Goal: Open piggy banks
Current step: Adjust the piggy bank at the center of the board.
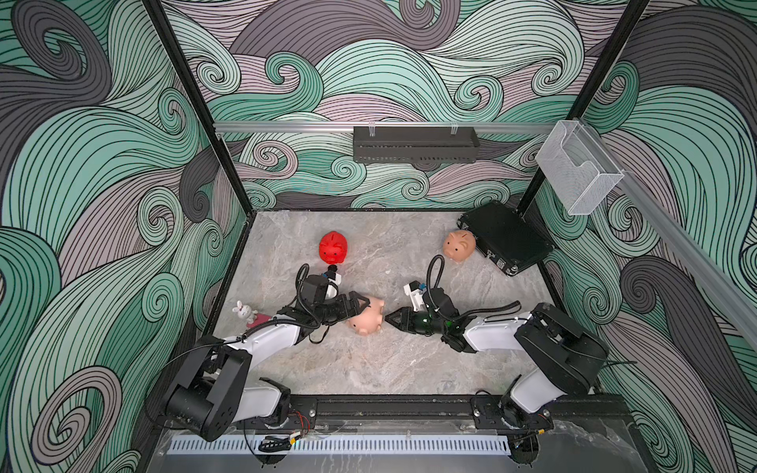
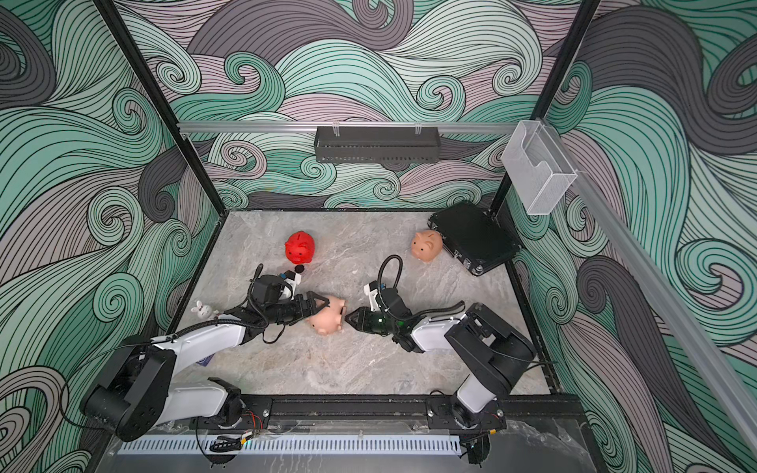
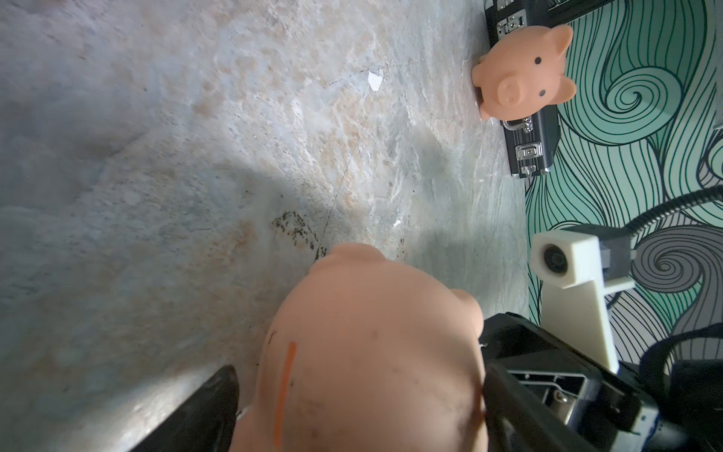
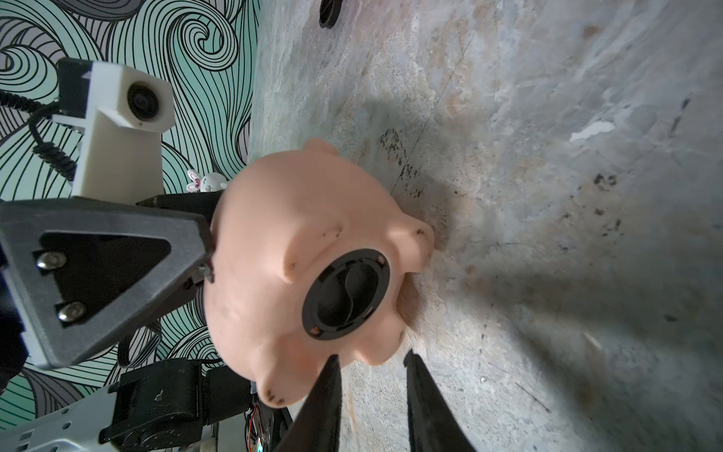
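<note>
Roughly mid-table, the left gripper (image 1: 360, 311) clamps a peach-pink piggy bank (image 1: 367, 322) between widely spread jaws, with one finger pressed against its flank in the right wrist view. The pig is turned sideways, low over the marble tabletop (image 1: 368, 368). Whether it touches the tabletop cannot be told. Its belly faces the right gripper (image 1: 388, 318), and a black plug (image 4: 346, 299) sits in the belly hole. The right gripper's fingertips (image 4: 332, 366) stand slightly apart just beside the belly, with nothing between them. The red piggy bank (image 1: 333, 247) stands farther back, with a loose black plug (image 1: 332, 268) just in front of it. The second peach-pink piggy bank (image 1: 459, 245) stands against the black case (image 1: 506, 237) in the far right corner.
</note>
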`<state>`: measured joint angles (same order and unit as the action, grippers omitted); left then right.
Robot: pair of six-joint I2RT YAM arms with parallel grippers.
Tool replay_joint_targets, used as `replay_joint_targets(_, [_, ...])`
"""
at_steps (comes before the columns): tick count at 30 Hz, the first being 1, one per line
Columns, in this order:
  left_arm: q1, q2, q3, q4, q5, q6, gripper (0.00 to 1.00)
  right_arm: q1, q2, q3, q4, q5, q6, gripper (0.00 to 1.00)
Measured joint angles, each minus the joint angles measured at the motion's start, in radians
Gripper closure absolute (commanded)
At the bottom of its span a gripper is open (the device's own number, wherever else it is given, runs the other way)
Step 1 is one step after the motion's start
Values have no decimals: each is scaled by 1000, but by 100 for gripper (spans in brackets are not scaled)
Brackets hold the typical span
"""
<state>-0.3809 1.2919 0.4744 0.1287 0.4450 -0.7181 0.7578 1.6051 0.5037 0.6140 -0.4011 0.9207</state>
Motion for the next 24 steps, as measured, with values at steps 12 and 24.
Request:
replay_joint_targets(12, [8, -38, 4, -57, 22, 1, 8, 1, 56, 46, -5, -26, -1, 72])
replay_joint_targets(24, [5, -95, 23, -219, 48, 27, 1, 21, 62, 79, -13, -45, 0, 73])
